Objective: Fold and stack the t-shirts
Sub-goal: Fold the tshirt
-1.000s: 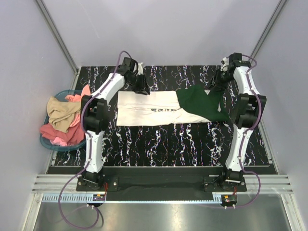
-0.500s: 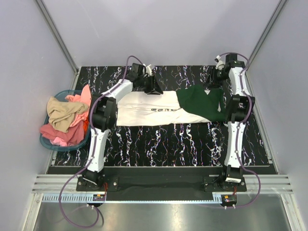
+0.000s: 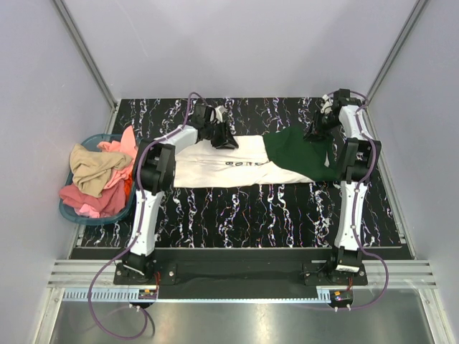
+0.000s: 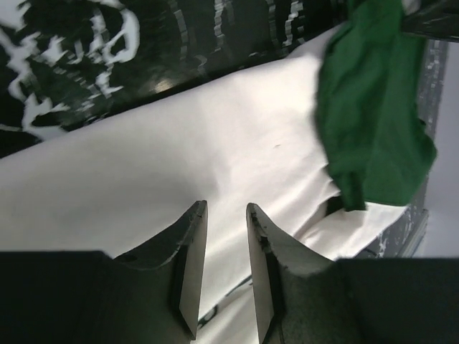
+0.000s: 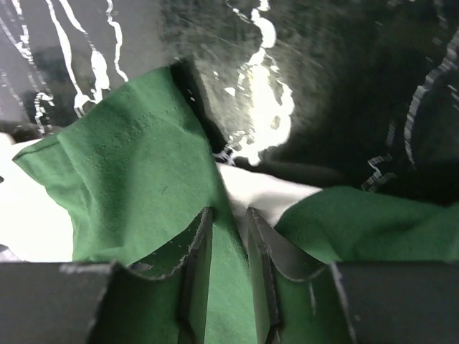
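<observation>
On the table [image 3: 237, 215] the cream-white t-shirt [image 3: 215, 168] lies flat, long axis left-right, with the dark green t-shirt [image 3: 297, 154] overlapping its right end. At their far edges: left gripper [image 3: 224, 137] over cream, right gripper [image 3: 315, 131] over green. Both jaws narrow; cannot tell whether either grips cloth.

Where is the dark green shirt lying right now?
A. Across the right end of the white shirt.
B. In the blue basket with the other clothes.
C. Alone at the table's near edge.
A: the top view shows the dark green t-shirt overlapping the right end of the cream-white t-shirt.
</observation>
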Motion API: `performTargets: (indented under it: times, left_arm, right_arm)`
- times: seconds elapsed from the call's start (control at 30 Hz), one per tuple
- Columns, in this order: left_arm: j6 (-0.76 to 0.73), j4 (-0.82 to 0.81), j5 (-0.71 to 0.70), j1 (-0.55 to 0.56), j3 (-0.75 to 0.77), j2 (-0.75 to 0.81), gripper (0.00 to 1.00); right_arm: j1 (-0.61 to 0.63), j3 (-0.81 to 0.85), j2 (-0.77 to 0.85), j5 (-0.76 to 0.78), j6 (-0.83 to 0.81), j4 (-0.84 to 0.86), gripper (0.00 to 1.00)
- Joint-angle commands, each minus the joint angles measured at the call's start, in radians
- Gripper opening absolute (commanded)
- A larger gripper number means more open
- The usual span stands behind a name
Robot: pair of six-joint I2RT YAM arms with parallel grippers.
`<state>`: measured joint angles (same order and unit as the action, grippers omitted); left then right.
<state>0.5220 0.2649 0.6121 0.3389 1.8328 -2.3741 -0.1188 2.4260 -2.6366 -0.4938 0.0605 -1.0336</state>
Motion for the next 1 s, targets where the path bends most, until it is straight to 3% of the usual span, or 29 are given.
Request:
performTargets:
  times: [0.0, 0.2, 0.67, 0.97]
  left_arm:
    - [-0.039, 0.033, -0.057, -0.003, -0.026, -0.011, 0.33]
    - [-0.031, 0.051, -0.087, -0.001, -0.121, 0.015, 0.33]
    - [-0.025, -0.01, -0.182, 0.037, -0.512, 0.294, 0.33]
    - [-0.056, 0.005, -0.258, 0.061, -0.598, 0.388, 0.35]
  right_arm:
    - [0.004, -0.071, 0.086, 0.119, 0.024, 0.049, 0.32]
    - [0.004, -0.239, 0.17, 0.158, 0.032, 0.101, 0.32]
    - [0.004, -0.766, 0.521, 0.153, 0.065, 0.289, 0.33]
    - [0.004, -0.922, 0.593, 0.193, 0.096, 0.314, 0.33]
